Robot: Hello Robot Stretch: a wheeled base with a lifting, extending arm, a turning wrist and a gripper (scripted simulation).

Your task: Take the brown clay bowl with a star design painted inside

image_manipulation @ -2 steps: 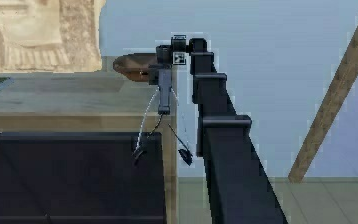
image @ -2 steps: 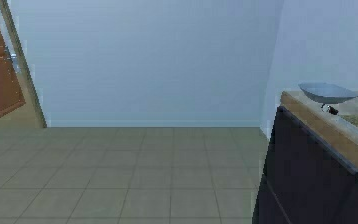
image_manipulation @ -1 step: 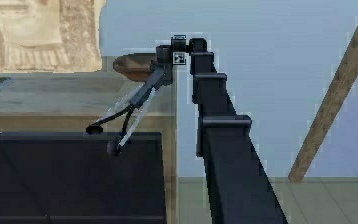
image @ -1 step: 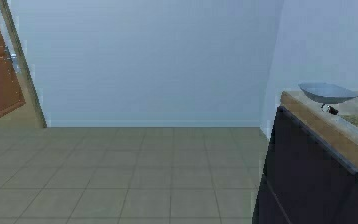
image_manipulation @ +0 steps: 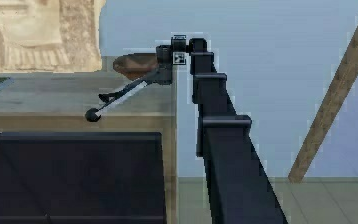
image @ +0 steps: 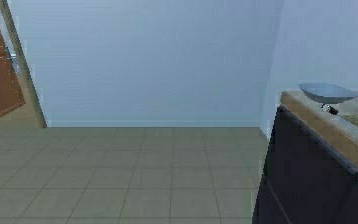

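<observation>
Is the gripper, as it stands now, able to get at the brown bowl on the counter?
Probably yes. The arm reaches along past the counter's right end, and the gripper is close by the brown bowl with nothing between them. Whether it touches the bowl, I cannot tell.

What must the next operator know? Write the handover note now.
gripper: at the counter, close to the bowl; cannot tell whether it holds anything.
bowl: brown, sitting on the counter by the far end of the arm; its inside cannot be made out, so no star is confirmed.
Done: the arm reaches out to the counter.
Left: the bowl is not yet lifted clear; take it.
</observation>
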